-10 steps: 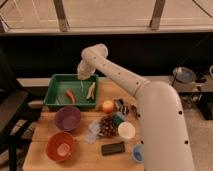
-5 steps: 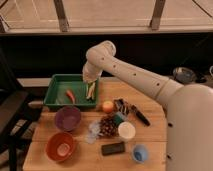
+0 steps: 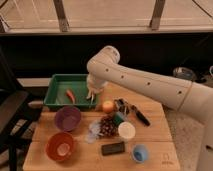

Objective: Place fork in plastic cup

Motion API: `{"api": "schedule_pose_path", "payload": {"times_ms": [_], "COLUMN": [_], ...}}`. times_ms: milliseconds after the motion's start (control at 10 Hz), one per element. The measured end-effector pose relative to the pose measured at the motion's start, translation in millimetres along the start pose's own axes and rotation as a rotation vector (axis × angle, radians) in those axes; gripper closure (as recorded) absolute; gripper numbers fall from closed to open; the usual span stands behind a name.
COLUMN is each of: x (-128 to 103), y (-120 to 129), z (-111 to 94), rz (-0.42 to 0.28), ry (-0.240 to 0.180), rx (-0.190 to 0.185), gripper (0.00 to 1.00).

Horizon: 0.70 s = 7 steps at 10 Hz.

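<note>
My gripper (image 3: 92,95) hangs well above the table, in line with the right end of the green tray (image 3: 59,102), at the end of the white arm that comes in from the right. The fork is hidden beneath the gripper, and I cannot tell it apart from the gripper. An orange-red carrot-like piece (image 3: 70,95) lies in the middle of the tray, left of the gripper. The clear plastic cup (image 3: 92,132) stands on the wooden table, in front of the tray and well below the gripper.
A purple bowl (image 3: 67,118) and an orange bowl (image 3: 61,146) sit at the front left. An orange fruit (image 3: 108,105), a brown cluster (image 3: 106,125), a white cup (image 3: 126,131), a blue cup (image 3: 140,152), a black flat device (image 3: 113,148) and a black-handled tool (image 3: 140,116) crowd the table's middle and right.
The gripper has risen and come forward from over the tray.
</note>
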Motion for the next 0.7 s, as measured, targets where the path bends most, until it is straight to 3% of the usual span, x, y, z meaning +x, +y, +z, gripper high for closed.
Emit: {"api": "schedule_pose_path", "payload": {"times_ms": [300, 700], "x": [-38.2, -38.8], "y": [33.2, 32.9], "z": [-20.0, -20.3], "rz": [0.076, 0.078], "ry": [-0.028, -0.029], "rx": [-0.090, -0.090], "gripper": [1.00, 1.00]}}
